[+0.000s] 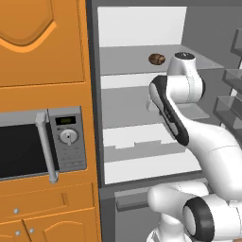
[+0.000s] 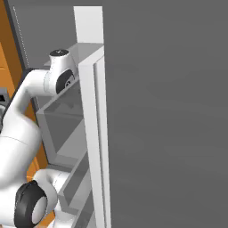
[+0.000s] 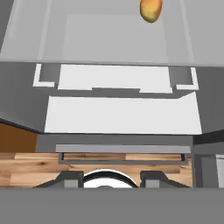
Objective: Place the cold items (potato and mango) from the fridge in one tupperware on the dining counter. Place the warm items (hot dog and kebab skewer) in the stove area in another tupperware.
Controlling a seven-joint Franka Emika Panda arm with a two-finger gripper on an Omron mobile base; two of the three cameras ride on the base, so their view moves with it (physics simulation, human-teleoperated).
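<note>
The fridge stands open in front of me. A brown potato lies on its upper shelf, just left of my arm's white elbow. The hand view looks down over the white shelves, and an orange-yellow mango rests on a glass shelf at the top of that view, far from the fingers. My gripper is open, its fingertips apart with nothing between them. The tupperware, hot dog and kebab skewer are out of view.
A microwave with a long handle sits in orange cabinets left of the fridge. The open fridge door with its bins stands close on the right. A drawer front lies below the shelves, above wooden floor.
</note>
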